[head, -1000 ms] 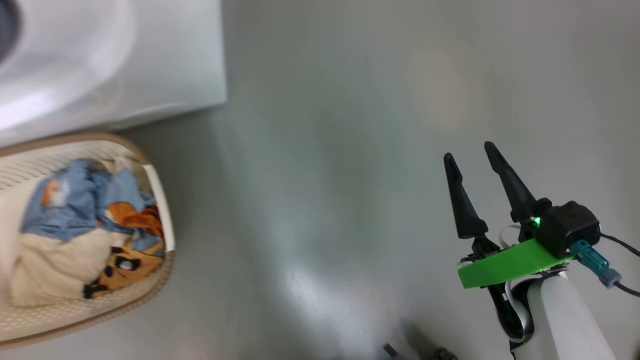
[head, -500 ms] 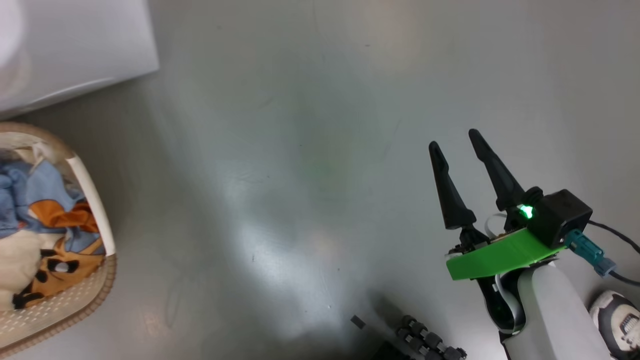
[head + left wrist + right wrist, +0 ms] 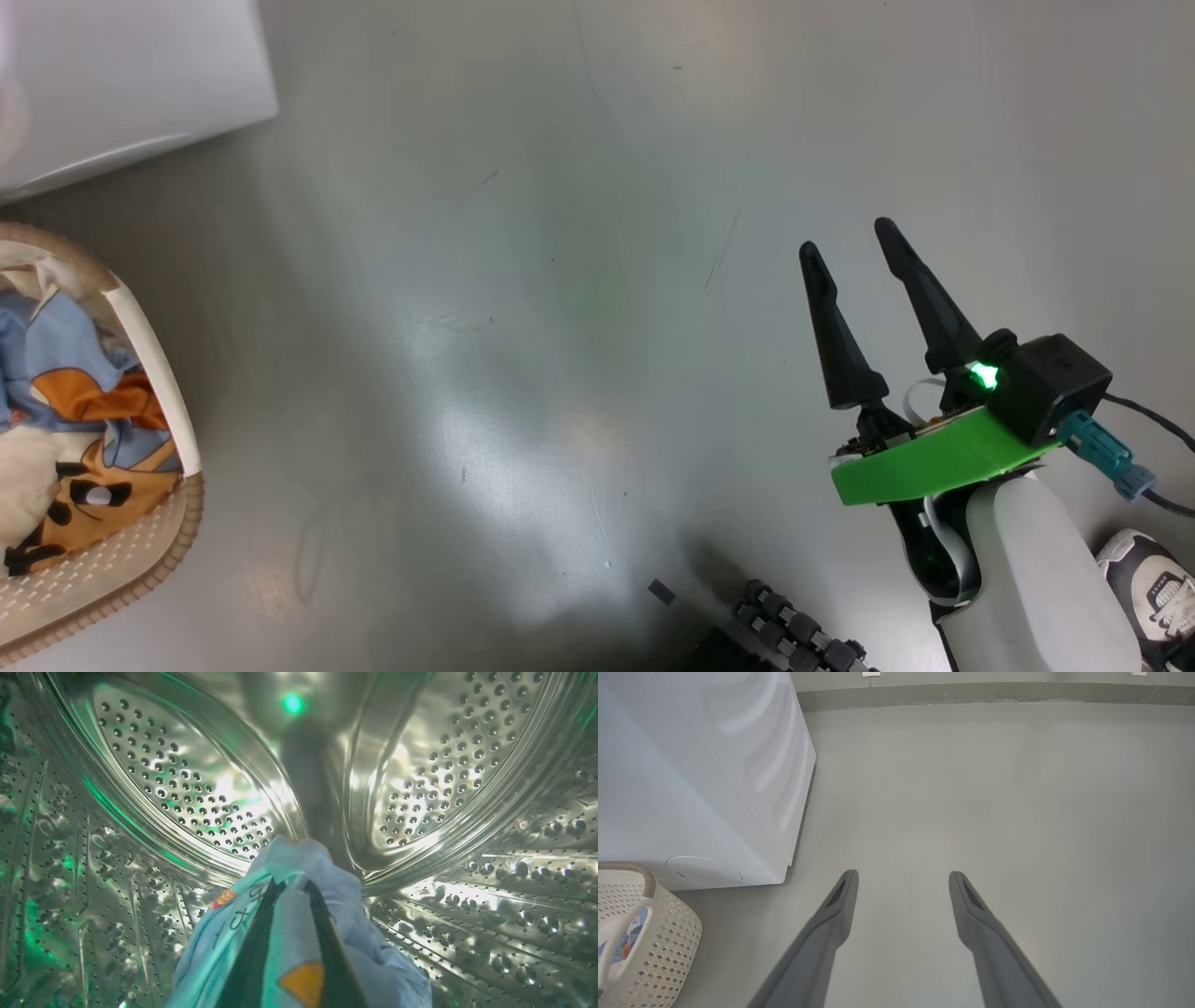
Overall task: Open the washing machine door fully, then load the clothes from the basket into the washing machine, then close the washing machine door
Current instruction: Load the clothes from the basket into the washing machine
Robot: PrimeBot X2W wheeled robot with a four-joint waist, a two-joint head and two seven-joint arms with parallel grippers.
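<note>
Loading step: left gripper point(image 3: 293, 885) clenched on a blue garment point(image 3: 308, 858) inside the washing machine drum point(image 3: 187, 788), next move is letting go; right gripper point(image 3: 845, 235) spread empty over floor point(image 3: 560, 280), more clothes point(image 3: 84, 439) wait in basket point(image 3: 182, 509).

Looks to me like a bare test bay rigged as a laundry corner: big white washing machine point(image 3: 691, 788) standing free on glossy grey seamless floor point(image 3: 560, 187), plain grey skirting strip point(image 3: 994, 693) behind. Cream-white perforated plastic basket point(image 3: 668, 938) beside it, someone's white sneaker point(image 3: 1144, 583) at frame edge.
</note>
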